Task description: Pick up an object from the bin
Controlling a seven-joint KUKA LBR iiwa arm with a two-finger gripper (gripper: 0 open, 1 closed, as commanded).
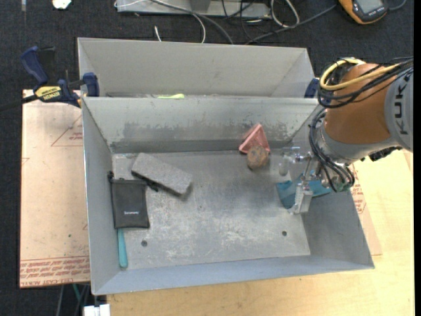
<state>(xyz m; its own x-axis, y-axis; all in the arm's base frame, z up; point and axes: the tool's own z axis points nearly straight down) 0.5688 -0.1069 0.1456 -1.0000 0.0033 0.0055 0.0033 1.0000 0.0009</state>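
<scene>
Grey metal bin, contents six loose items, lying spread out rather than heaped. Item 1: small teal-blue piece, on the floor at the right side, near the right wall, partly covered by the gripper, which stands directly over it, low in the bin. Gripper state: how far open cannot be told, nor whether the teal piece is in its grasp, as the two overlap. Arm, orange-covered, with looped cables, reaches in over the right rim. Item 2: pink wedge-shaped piece, at the foot of the back wall, right of centre. Item 3: brownish lump, touching the wedge's lower edge; both near the gripper, apart from it. Item 4: grey oblong block, left of centre, lying askew. Item 5: flat black rectangular pouch, just below the block, by the left wall. Item 6: thin teal stick, below the pouch, along the left wall.
</scene>
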